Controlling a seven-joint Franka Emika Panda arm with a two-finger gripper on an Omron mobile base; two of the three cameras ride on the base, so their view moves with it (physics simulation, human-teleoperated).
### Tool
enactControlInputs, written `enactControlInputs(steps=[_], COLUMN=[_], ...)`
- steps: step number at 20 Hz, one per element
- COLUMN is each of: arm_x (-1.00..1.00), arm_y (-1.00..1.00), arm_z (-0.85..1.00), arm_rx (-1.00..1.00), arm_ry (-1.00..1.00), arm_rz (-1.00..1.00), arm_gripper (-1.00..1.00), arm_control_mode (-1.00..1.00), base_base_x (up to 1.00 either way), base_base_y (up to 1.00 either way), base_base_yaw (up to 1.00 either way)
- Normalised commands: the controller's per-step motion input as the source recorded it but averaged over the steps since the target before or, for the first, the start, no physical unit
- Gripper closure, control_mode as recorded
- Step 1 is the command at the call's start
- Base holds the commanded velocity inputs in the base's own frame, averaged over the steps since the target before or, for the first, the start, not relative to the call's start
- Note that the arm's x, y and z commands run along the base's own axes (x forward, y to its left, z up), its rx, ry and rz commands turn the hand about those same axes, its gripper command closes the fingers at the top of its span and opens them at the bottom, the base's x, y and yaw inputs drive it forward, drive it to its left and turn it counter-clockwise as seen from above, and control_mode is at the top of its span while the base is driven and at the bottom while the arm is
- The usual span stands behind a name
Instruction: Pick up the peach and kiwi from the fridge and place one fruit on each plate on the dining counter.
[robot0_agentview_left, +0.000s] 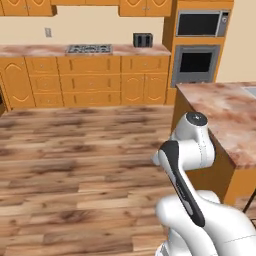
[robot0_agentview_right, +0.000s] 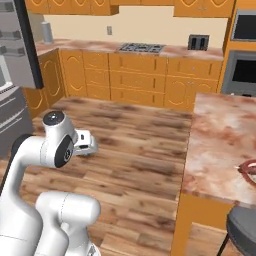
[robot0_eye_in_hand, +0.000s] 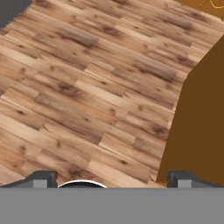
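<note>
My gripper (robot0_eye_in_hand: 111, 178) is open, its two dark fingertips (robot0_eye_in_hand: 41, 179) far apart with nothing between them. It points down at bare wooden floor, with the orange side of the dining counter (robot0_eye_in_hand: 199, 122) to its right. The fridge (robot0_agentview_right: 10, 85) stands at the far left of the right base view, its dark door (robot0_agentview_right: 29, 45) swung open on a pale grey inside. The dining counter (robot0_agentview_right: 220, 135) with its pinkish marbled top is on the right. A red-rimmed plate (robot0_agentview_right: 248, 169) lies at that view's right edge, cut off by the frame. The peach and the kiwi are out of view.
A wall counter (robot0_agentview_left: 85, 50) with a stove (robot0_agentview_left: 89, 48) and a dark toaster (robot0_agentview_left: 142, 40) runs along the back. An oven (robot0_agentview_left: 196, 62) and a microwave (robot0_agentview_left: 201, 23) stand beside it. A dark stool (robot0_agentview_right: 242, 225) sits by the dining counter's near side. Wooden floor (robot0_agentview_left: 75, 160) stretches between.
</note>
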Motion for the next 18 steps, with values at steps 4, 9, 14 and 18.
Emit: enactControlInputs(steps=[4, 9, 14, 18], arm_x=[0.0, 0.0, 0.0, 0.0], arm_y=[0.0, 0.0, 0.0, 0.0], arm_z=[0.0, 0.0, 0.0, 0.0], arm_rx=[0.0, 0.0, 0.0, 0.0], arm_ry=[0.0, 0.0, 0.0, 0.0], arm_rz=[0.0, 0.0, 0.0, 0.0], arm_gripper=[-1.0, -1.0, -1.0, -1.0], arm_control_mode=[1.0, 1.0, 1.0, 1.0], base_base_x=[0.93, 0.87, 0.67, 0.57], base_base_y=[0.08, 0.11, 0.21, 0.37], base_base_yaw=[0.19, 0.22, 0.22, 0.2])
